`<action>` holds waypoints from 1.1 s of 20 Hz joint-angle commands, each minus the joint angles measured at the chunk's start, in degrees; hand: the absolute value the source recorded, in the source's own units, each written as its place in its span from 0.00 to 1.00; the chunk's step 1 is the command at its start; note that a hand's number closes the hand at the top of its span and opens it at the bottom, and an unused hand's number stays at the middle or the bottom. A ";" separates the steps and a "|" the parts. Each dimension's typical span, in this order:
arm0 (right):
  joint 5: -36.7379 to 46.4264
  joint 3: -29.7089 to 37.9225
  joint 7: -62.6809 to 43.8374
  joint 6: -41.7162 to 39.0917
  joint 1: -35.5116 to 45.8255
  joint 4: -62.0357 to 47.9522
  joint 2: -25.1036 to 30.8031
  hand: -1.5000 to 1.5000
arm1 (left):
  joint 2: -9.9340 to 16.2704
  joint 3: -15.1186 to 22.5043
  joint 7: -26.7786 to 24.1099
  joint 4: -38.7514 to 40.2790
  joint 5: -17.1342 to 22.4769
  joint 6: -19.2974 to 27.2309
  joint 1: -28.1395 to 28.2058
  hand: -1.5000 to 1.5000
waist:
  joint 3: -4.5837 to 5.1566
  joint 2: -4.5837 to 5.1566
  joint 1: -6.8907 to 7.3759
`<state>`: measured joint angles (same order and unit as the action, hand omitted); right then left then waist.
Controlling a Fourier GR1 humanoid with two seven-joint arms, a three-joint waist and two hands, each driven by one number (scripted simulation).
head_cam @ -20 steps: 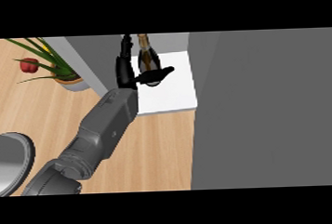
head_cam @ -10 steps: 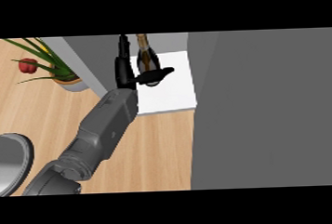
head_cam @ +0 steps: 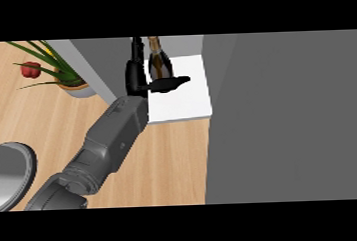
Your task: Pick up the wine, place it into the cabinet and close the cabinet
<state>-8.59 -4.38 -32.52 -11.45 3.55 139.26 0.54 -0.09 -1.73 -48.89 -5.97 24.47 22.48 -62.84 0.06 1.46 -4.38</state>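
Across the right of the head view, a broad grey cabinet panel [head_cam: 285,119] was seen, most likely the door swung open, though this could not be told for certain. Beside it, the cabinet [head_cam: 185,100] showed a white shelf floor, bounded at the left by a grey wall. Over the wooden counter [head_cam: 172,157] one grey forearm was stretched from the lower left edge up toward that shelf; from its placement it was judged to be the left arm, and no right hand was shown. At the far left a potted plant [head_cam: 58,71] and the rim of a grey plate [head_cam: 10,173] were set well apart from the work.

Within the cabinet opening the wine [head_cam: 159,60] was found upright, its long axis running up the view, neck toward the upper end as seen. The left hand [head_cam: 139,76] was placed just beside it at the left, fingers laid along the bottle and thumb crossed beneath it, but the hand was open and the bottle was judged to be free. The bottle lay directly right of the palm.
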 commanded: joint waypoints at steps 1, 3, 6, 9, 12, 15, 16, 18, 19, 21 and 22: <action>-0.48 0.58 -1.80 1.80 2.06 0.18 -0.39 0.00 | 0.60 -0.55 -0.05 -0.12 0.08 -4.17 2.23 0.00 | 0.02 -0.38 1.72; -2.09 0.15 -0.98 0.36 -0.67 3.62 -0.16 0.00 | 0.09 -0.46 -0.62 0.39 0.43 -2.37 1.95 0.00 | -0.01 -0.37 0.77; 0.35 -3.76 -3.70 1.66 1.52 2.18 -0.51 0.00 | 0.09 -0.07 -0.84 0.56 1.36 -3.14 2.02 0.00 | 0.07 -0.23 0.05; -3.21 -0.41 -4.37 1.53 0.07 4.62 0.19 0.00 | 0.09 -0.23 -0.30 -0.67 3.12 -5.35 2.37 0.00 | 0.00 -0.63 0.44; -0.43 -2.02 -2.12 1.06 0.61 2.34 -0.22 0.00 | 0.09 0.56 -2.62 -1.28 5.21 -8.01 5.08 0.00 | 0.01 -0.66 0.31; -3.71 1.08 -5.15 1.63 2.15 3.38 1.28 0.00 | 0.09 2.51 -2.11 -2.98 7.23 -7.27 5.48 0.00 | -0.01 -1.09 0.84; -2.31 -0.13 -0.06 0.87 0.43 0.47 -0.50 0.00 | 0.09 3.17 -0.91 -3.09 8.73 -6.91 4.29 0.00 | -0.03 -0.90 0.05; -2.62 0.51 -2.03 1.08 -0.20 1.87 0.21 0.00 | 0.09 5.34 -0.92 -4.34 9.68 -7.03 6.80 0.00 | -0.04 -1.22 0.81; 0.84 -3.10 -5.10 2.85 1.54 3.89 -0.51 0.00 | 0.09 5.98 -0.12 -5.35 9.99 -7.55 6.11 0.00 | 0.00 -1.24 1.21; -1.49 -2.21 -3.05 2.08 1.15 1.89 -0.51 0.00 | 0.09 9.42 -1.98 -7.24 12.83 -6.70 9.77 0.00 | -0.01 -1.18 0.00; 1.49 -3.43 -1.94 3.51 2.12 -0.31 -0.52 0.00 | 0.09 10.80 2.74 -11.12 13.80 -5.82 8.37 0.00 | -0.04 -1.68 1.88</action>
<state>-8.17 -6.36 -34.83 -9.36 5.25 139.12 0.24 -0.09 6.16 -48.53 -12.60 34.46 16.22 -58.09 0.09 0.41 -4.24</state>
